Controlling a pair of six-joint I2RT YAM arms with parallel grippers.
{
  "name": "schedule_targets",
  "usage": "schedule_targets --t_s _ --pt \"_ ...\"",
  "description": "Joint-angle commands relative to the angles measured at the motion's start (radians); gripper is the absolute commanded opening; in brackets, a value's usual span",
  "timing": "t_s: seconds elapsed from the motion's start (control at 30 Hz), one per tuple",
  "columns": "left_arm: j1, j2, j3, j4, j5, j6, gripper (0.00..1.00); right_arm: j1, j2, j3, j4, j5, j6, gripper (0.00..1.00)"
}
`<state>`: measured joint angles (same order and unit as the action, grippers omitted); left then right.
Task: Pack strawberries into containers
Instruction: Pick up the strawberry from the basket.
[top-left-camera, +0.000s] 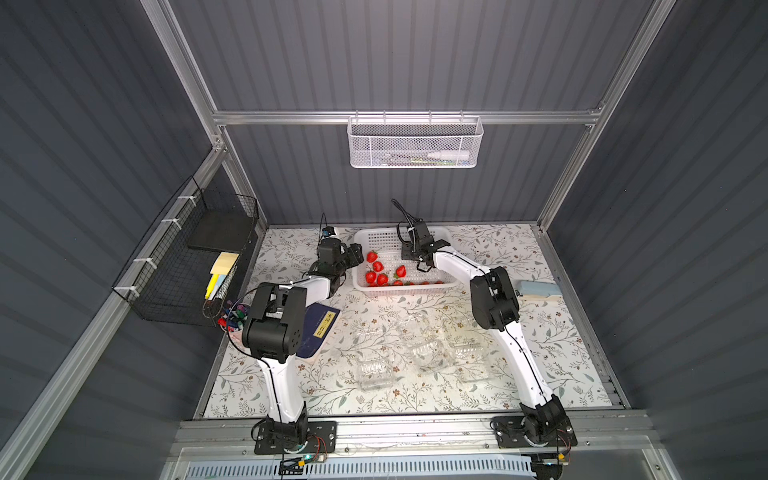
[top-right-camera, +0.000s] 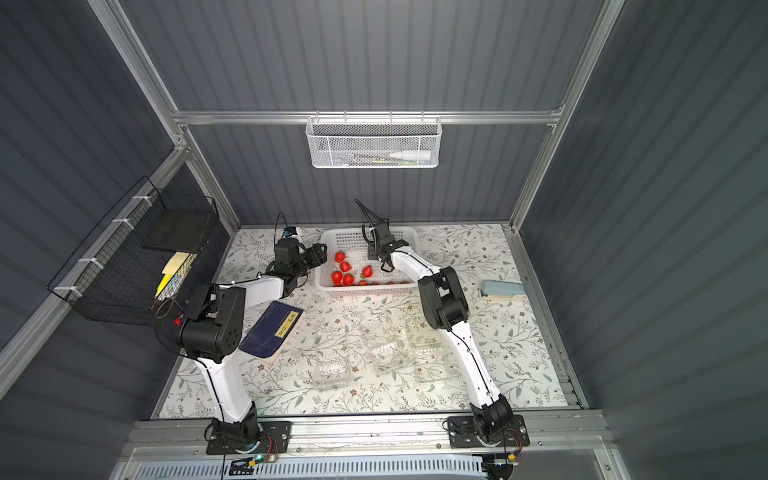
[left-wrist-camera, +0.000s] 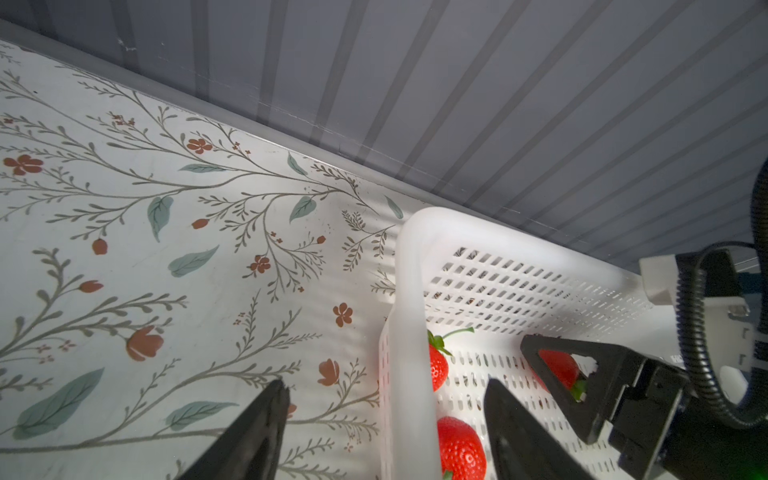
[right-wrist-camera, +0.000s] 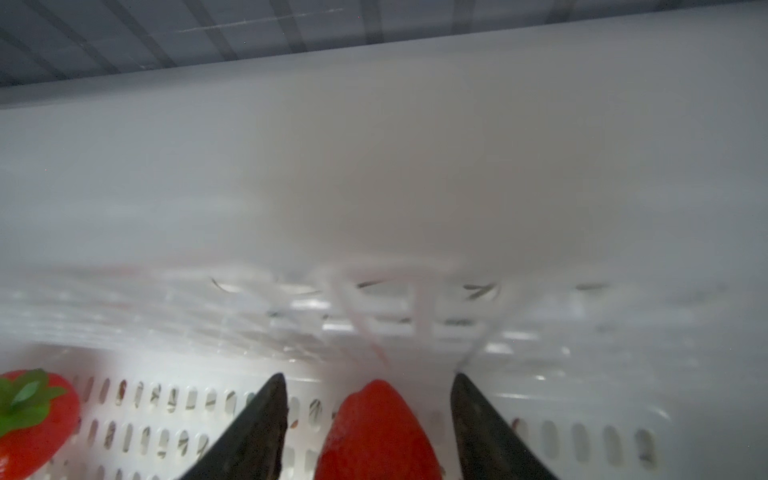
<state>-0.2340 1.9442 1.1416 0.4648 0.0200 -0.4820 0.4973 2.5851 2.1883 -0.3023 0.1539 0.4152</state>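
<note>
Now the fingers of the right gripper, spread, flank a strawberry in the white basket without touching it. Centre first, then close gently (glossy skin slips). The left gripper, also spread, straddles the basket's rim. The containers wait on the counter.

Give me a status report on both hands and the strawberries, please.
Left hand open, straddling rim of white perforated plastic basket. Right hand open around glossy red strawberry, not gripped.

White perforated basket directly under the right gripper and just beside the left gripper, dark blue book well to the near side of the left gripper, pale blue block well right of the right gripper, white mesh bin high beyond both
</note>
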Motion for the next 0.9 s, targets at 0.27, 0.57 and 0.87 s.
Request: schedule_targets --t_s 0.27,0.57,0.87 --pt "-0.001 -0.015 0.011 0.011 0.008 0.026 0.76 0.0 0.006 -0.026 -0.009 -0.012 0.052 0.43" --pt "-0.001 -0.066 -0.009 0.015 0.009 0.017 0.76 0.0 -0.148 -0.209 0.128 -0.084 0.024 0.24" --pt "-0.017 -0.196 -0.087 0.039 0.02 -0.013 0.76 0.001 -0.444 -0.47 0.149 -0.128 0.042 0.21"
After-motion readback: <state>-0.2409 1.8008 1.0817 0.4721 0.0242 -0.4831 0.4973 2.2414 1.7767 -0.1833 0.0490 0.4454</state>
